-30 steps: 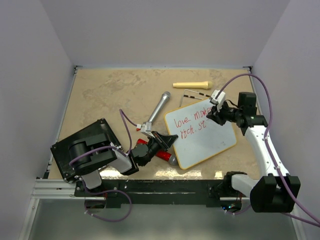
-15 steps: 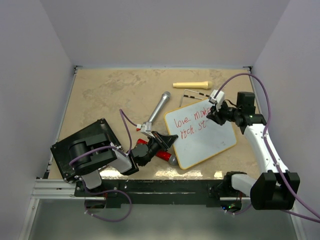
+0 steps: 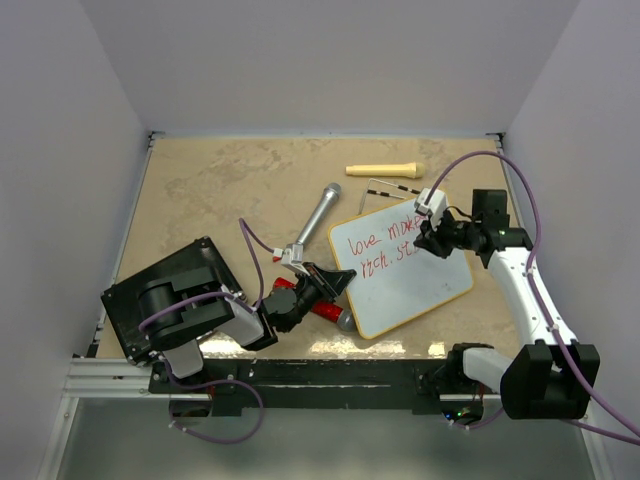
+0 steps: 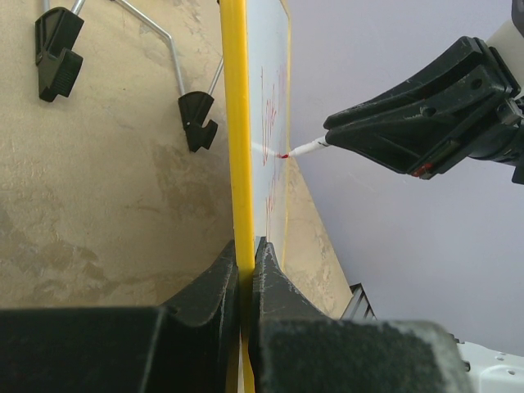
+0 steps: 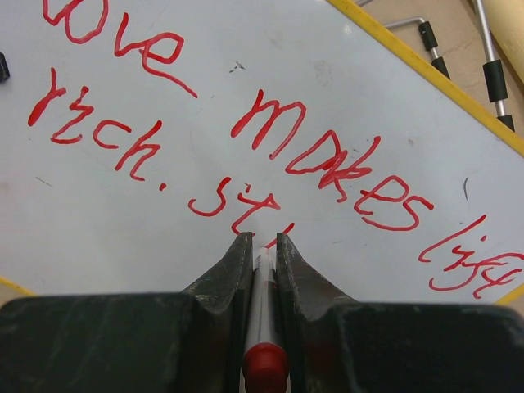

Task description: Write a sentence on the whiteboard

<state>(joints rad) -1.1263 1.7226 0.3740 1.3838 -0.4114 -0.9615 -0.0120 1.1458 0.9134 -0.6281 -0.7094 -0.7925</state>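
Observation:
The whiteboard (image 3: 415, 280), white with a yellow edge, is held tilted above the table right of centre. The sentence (image 3: 383, 243) is in red: "love makes life" above "rich. st" (image 5: 205, 131). My right gripper (image 3: 428, 238) is shut on a red-capped marker (image 5: 264, 327) over the board's upper right. The marker's tip (image 4: 301, 149) meets the surface at the end of the second line. My left gripper (image 3: 338, 280) is shut on the board's left edge, its jaws pinching the yellow frame (image 4: 235, 147).
A silver microphone (image 3: 318, 215) lies left of the board, a cream stick (image 3: 385, 169) behind it. The board's black-tipped wire feet (image 3: 385, 187) stick out at its far side. A red tool (image 3: 320, 307) lies under the left gripper. A black flat box (image 3: 195, 255) sits far left.
My right gripper has shifted slightly right along the second line with the marker, adding a red stroke after "st". The left gripper and the board have not moved.

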